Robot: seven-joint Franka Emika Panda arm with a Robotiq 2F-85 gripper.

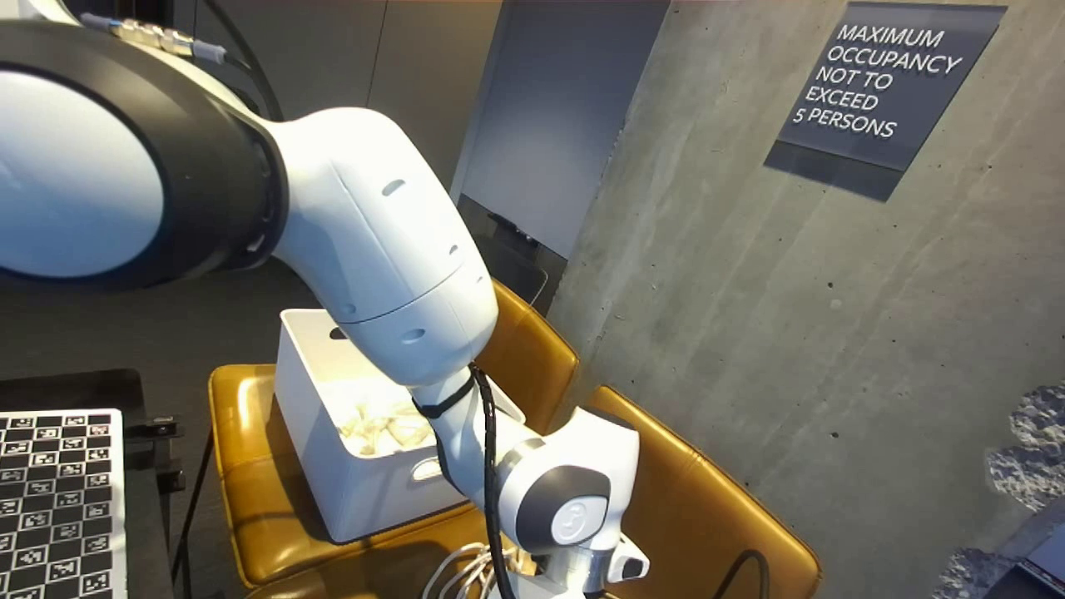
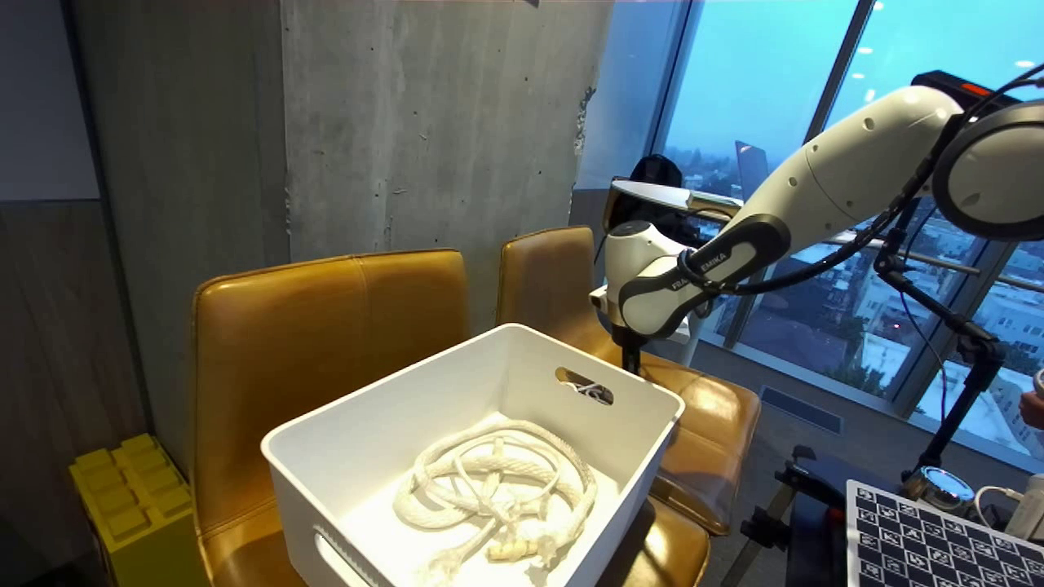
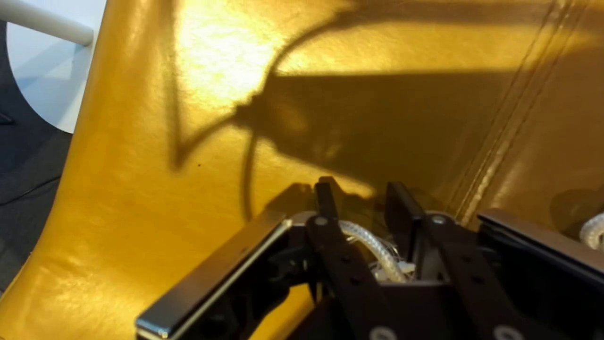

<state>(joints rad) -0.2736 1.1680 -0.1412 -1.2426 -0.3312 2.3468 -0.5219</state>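
Seat (image 3: pixel 141 189): tan leather, was partly shadowed.
Gripper (image 3: pixel 361 193): you had its jaws partly spread.
Cord (image 3: pixel 373 245): white, showed between them; you could not confirm contact.
Bin (image 2: pixel 391 416): stood on the adjoining chair (image 2: pixel 334 326), rope (image 2: pixel 514 465) coiled inside.

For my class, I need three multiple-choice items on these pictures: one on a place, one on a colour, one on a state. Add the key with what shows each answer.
1. Where does the thick coiled rope lie?
A on the floor
B in the white bin
C on the checkered board

2. What colour is the chair under the gripper?
A golden tan
B green
C bright red

3. How do the gripper's fingers stand?
A pressed together
B crossed over
C apart

Key:
1 B: an exterior view shows the coil within the bin's walls.
2 A: the wrist view shows golden-tan upholstery.
3 C: in the wrist view, a white strand shows in the gap between them.
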